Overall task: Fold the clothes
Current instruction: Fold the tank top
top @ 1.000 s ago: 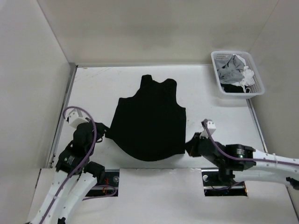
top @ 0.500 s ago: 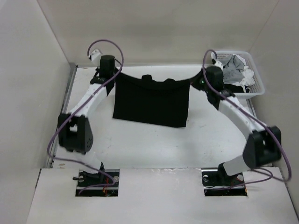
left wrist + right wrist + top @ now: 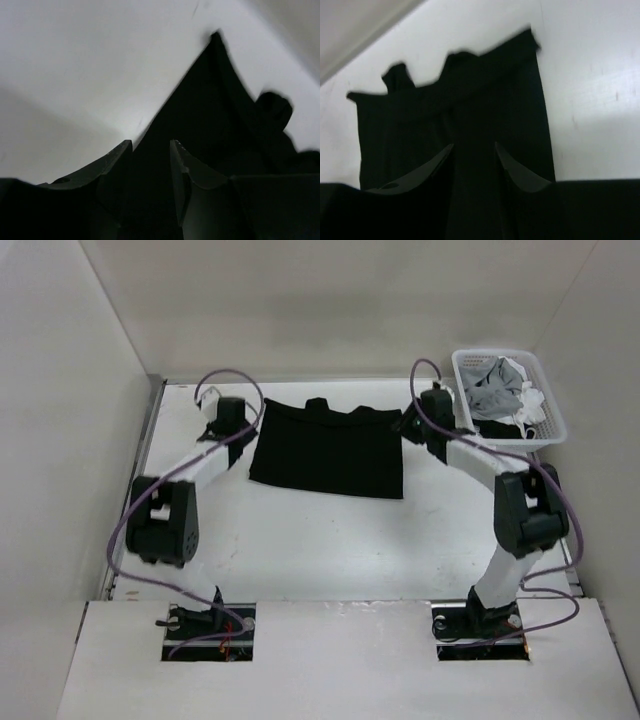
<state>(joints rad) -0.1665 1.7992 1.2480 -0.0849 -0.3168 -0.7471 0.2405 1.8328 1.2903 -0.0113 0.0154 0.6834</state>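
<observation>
1. Top (image 3: 325, 450) lay at the far side of the table (image 3: 330, 540), doubled into a wide black band with its strap bumps at the far edge; a second before, it was spread full-length nearer the arms
2. Hem had been carried over onto the strap end, so I judged the first fold made, with a side-to-side fold probably still to come
3. Left gripper (image 3: 150, 148) was at the band's left end, jaws now parted after being shut. Dark cloth showed through the gap, but nothing looked pinched; whether a finger brushed the cloth I could not tell
4. Right gripper (image 3: 473, 146) was at the right end, jaws likewise sprung apart and empty, the top lying flat on the table beyond them
5. Basket (image 3: 545, 432) of grey and white garments stood at the far right, near the right arm
</observation>
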